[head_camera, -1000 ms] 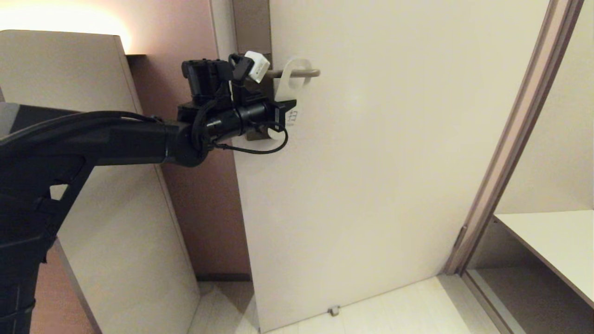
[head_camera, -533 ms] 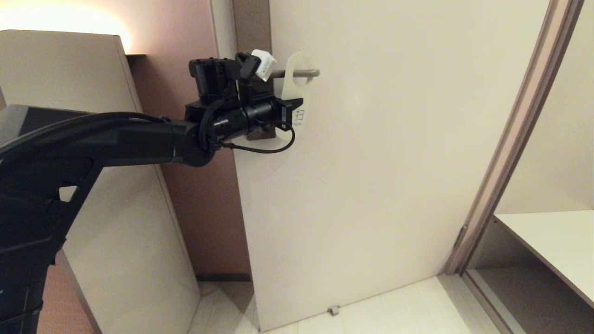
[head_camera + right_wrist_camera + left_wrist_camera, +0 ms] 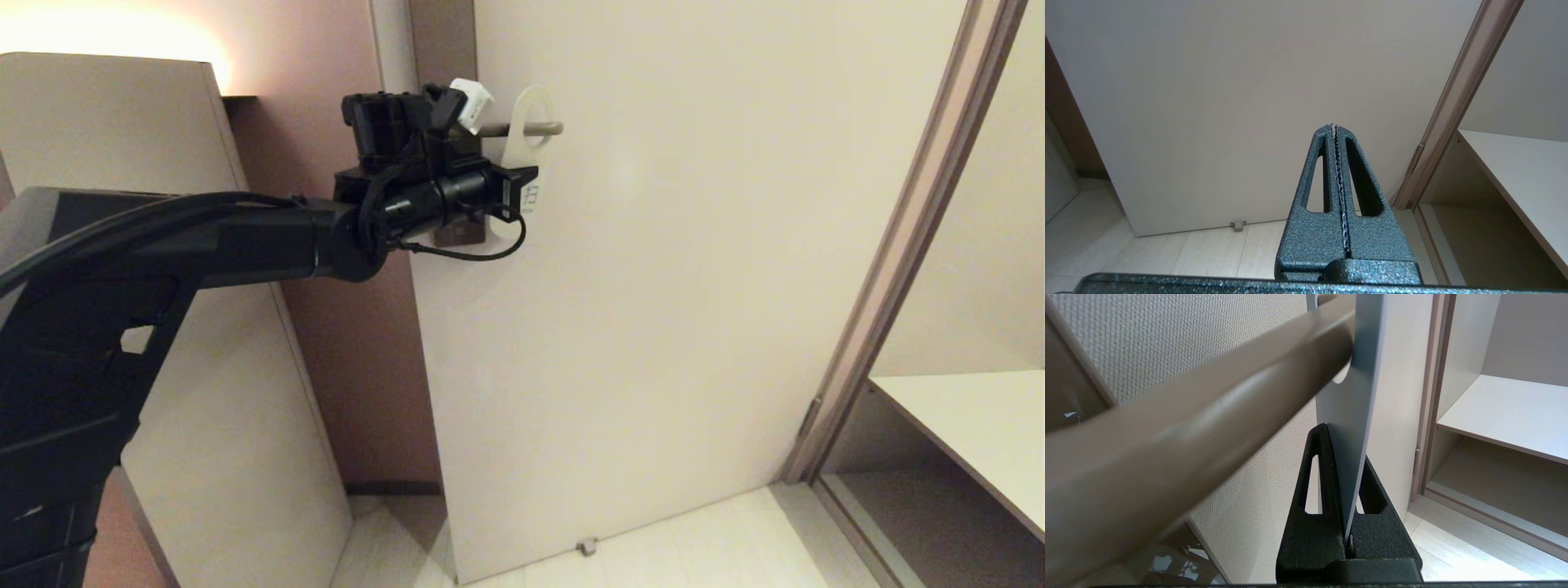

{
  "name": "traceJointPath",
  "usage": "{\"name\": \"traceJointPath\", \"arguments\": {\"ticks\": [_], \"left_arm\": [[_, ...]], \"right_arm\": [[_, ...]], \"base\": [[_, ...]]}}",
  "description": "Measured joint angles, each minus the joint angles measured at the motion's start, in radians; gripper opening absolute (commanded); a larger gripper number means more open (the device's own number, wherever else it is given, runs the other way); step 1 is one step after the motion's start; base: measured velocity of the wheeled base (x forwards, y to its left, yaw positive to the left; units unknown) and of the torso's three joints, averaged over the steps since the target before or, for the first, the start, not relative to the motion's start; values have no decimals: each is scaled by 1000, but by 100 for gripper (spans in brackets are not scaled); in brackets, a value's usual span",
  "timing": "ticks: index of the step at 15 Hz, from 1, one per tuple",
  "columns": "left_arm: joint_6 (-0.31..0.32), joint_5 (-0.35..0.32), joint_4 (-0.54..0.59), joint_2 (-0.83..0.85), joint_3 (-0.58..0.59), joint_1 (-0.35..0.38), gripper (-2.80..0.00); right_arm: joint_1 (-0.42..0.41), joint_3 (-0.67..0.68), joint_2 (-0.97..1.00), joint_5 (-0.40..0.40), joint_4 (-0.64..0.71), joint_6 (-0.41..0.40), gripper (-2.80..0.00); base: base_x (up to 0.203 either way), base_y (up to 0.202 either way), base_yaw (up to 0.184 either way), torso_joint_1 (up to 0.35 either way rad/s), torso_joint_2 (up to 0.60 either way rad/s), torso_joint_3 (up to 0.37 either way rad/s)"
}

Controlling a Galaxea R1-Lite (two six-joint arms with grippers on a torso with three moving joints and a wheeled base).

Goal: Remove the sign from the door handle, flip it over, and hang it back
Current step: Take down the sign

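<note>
A white door-hanger sign (image 3: 528,135) with a round hole hangs on the metal lever door handle (image 3: 543,128), tilted, near the handle's free end. My left gripper (image 3: 522,193) is shut on the sign's lower part, just below the handle. In the left wrist view the sign (image 3: 1353,412) stands edge-on between the two black fingers (image 3: 1319,465), and the handle bar (image 3: 1208,412) passes through its hole. My right gripper (image 3: 1333,126) is shut and empty, low in front of the door; it does not show in the head view.
The cream door (image 3: 694,286) fills the middle. A door frame (image 3: 906,245) and a shelf (image 3: 971,425) stand to the right. A beige panel (image 3: 163,327) stands to the left behind my left arm. A door stop (image 3: 585,545) sits at the floor.
My left gripper has moved to the right and slightly up with the sign, sliding the sign's loop along the handle toward its free end. The right arm has not moved.
</note>
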Motion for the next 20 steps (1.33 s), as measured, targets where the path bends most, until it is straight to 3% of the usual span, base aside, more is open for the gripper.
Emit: {"name": "traceJointPath", "arguments": {"ticks": [20], "left_arm": [[0, 6, 4, 50, -38, -49, -280]], "right_arm": [[0, 0, 0, 0, 0, 0, -280]], "base": [[0, 0, 0, 0, 0, 0]]}}
